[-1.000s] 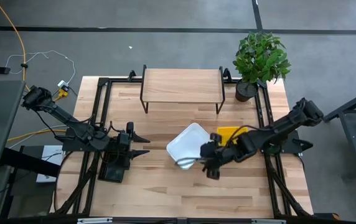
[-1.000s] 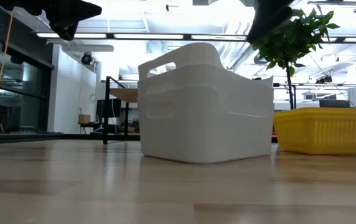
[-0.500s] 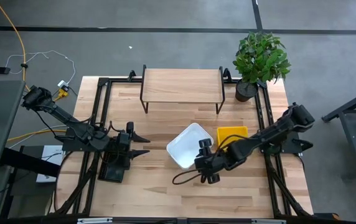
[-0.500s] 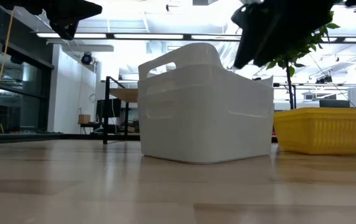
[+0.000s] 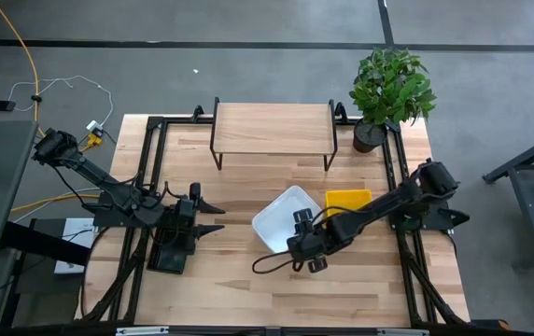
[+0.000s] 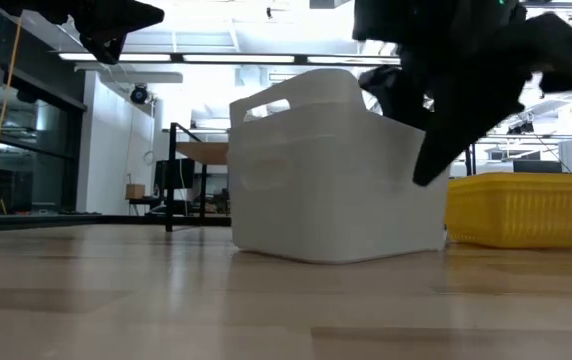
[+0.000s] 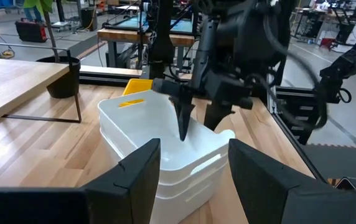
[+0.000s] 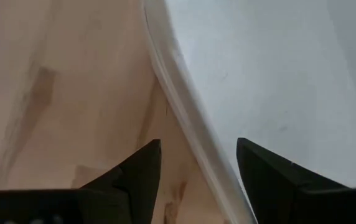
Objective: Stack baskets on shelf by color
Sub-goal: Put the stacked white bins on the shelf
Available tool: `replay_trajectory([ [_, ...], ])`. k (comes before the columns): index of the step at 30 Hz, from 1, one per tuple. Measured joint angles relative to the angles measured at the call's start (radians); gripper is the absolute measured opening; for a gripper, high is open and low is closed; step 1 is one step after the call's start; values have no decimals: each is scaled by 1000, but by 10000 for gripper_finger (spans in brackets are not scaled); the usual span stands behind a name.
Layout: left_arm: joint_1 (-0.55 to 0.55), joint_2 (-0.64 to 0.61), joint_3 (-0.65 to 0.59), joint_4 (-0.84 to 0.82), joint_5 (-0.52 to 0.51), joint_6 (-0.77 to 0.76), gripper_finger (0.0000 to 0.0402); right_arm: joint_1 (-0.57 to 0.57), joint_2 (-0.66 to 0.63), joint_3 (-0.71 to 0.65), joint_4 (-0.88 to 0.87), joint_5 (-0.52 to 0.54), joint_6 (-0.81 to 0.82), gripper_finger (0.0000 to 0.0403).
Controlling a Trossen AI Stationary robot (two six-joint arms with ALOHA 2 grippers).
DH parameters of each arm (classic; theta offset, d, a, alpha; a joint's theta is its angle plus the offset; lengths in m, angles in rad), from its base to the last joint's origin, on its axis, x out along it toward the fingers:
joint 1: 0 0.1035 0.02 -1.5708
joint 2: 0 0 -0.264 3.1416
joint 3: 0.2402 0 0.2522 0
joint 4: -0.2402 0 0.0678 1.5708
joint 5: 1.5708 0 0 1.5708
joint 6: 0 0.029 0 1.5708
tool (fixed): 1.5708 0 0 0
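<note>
Straddling the white basket's [image 5: 281, 217] rim with parted fingers, the right gripper [image 5: 297, 241] hangs over the table [image 5: 248, 280] center, the yellow basket [image 5: 346, 201] just beside. The left gripper [image 5: 213, 217], fingers spread, waits left of them.

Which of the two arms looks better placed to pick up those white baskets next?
The right. Its pincer is open and hangs straddling the near rim of the white baskets, one finger either side. The left pincer is open too, but waits apart at the table's left side. The shelf holds nothing yet.
</note>
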Motion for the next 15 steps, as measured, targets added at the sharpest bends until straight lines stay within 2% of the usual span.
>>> replay_trajectory([
  [9, 0, 0, 0, 0, 0, 0, 176, -25, 21, 0, -15, -20, -8, 187],
  [12, 0, 0, 0, 0, 0, 0, 176, -34, 21, 0, -15, -20, -6, 146],
  [15, 0, 0, 0, 0, 0, 0, 176, -44, 21, 0, -15, -29, -8, 73],
])
